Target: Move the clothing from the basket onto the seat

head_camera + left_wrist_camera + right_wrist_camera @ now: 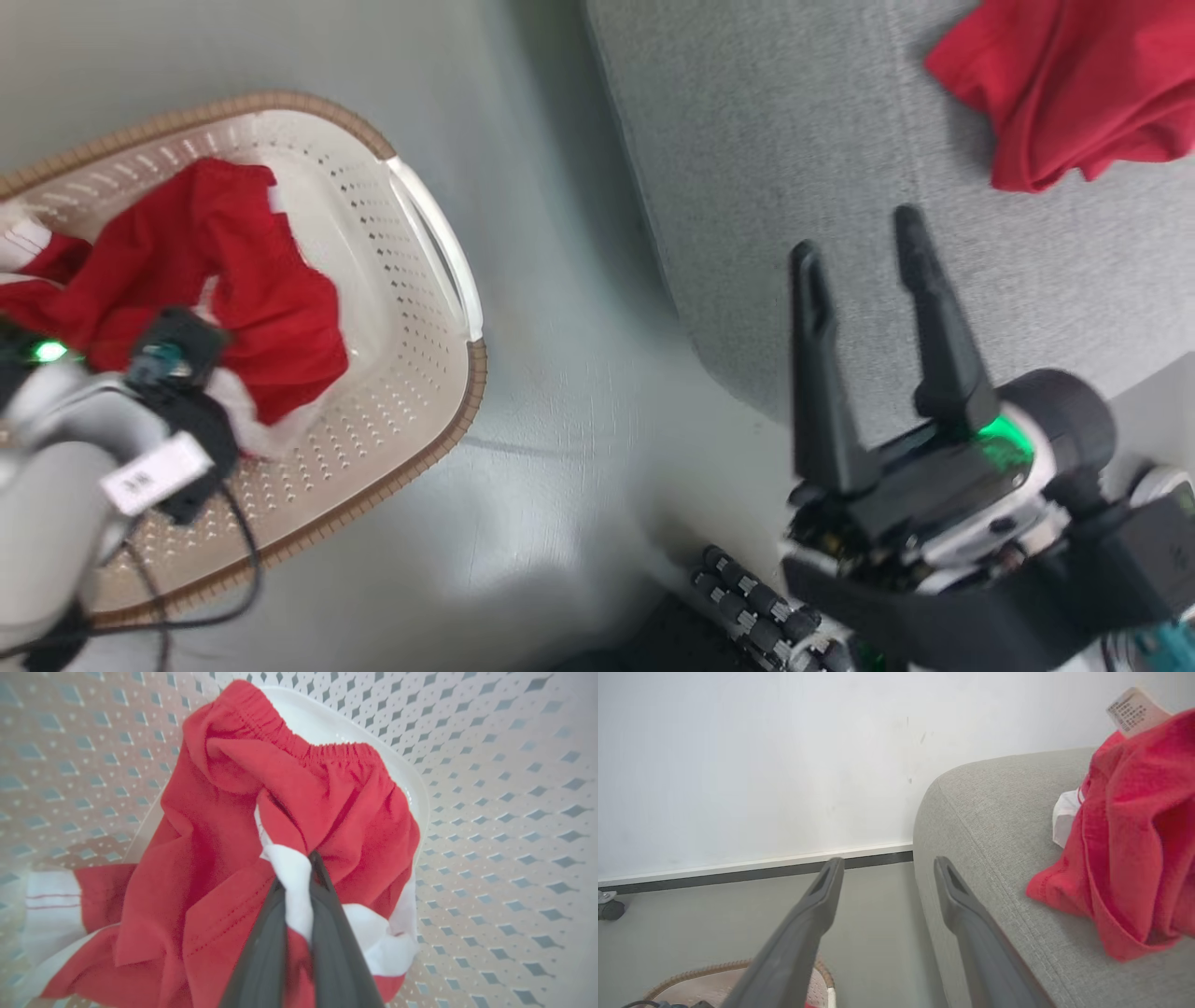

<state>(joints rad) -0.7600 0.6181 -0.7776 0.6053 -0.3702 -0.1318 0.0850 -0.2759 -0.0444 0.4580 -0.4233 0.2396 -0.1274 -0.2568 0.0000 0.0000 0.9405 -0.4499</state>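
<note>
So here's where we're at: our left gripper (301, 870) is clamped tight on a white-trimmed fold of the red garment (210, 849) (shorts, we'd guess, going by the elastic waistband at the top of the left wrist view). That garment sits bunched in the basket (471, 373) at the left of the head view. Our right gripper (857, 238) stands wide with nothing in it at the lower right of the head view, over the near edge of the seat (794, 140). The other red garment (1064, 84) lies on the seat, in the upper right corner.

The bit that matters: in the head view the seat lies to the right of the basket, with a strip of floor (560, 373) between them, and the basket's white handle (439, 243) faces that way. The right arm is nearer the seat, but the left has the cloth, so we reckon the lift goes up over that handle and across to the right.
</note>
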